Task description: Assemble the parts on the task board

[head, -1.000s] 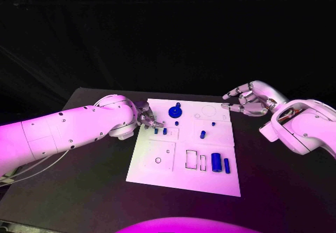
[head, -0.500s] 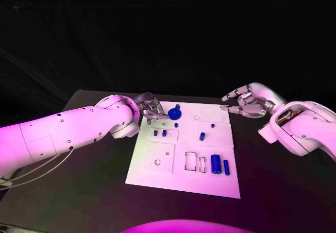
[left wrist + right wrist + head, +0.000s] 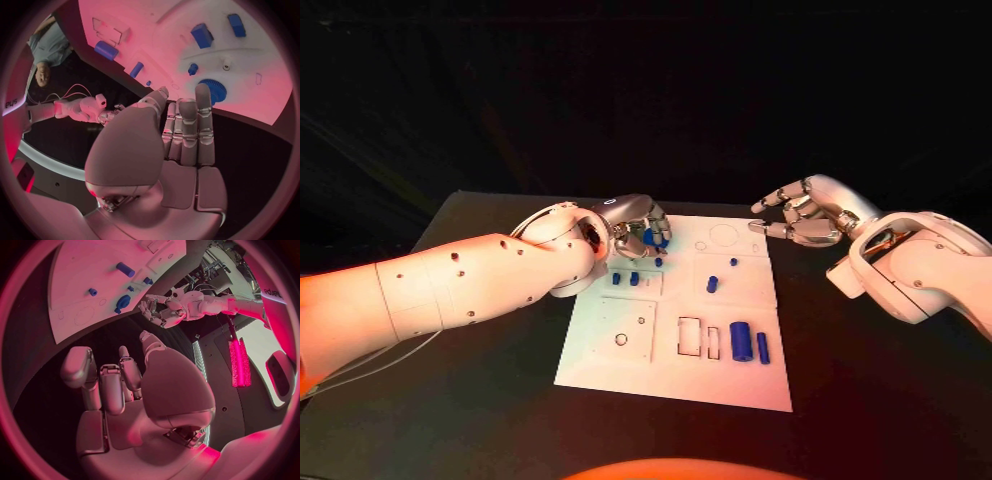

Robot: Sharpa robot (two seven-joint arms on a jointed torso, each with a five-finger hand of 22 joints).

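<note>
2 blue parts, a fat one (image 3: 743, 335) and a thin one (image 3: 763, 346), lie side by side on the near part of my white task board (image 3: 675, 380), which sits on the black worktop (image 3: 473, 400). Farther back, my left hand (image 3: 635, 228) hangs over the blue gear (image 3: 211, 90), fingers partly curled, grasping nothing. My right hand (image 3: 805, 215) floats just off the board's far corner, fingers curled, grasping nothing.

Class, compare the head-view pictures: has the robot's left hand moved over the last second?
Yes. The left hand has moved from the task board's left edge toward its far end, reaching the blue gear.
</note>
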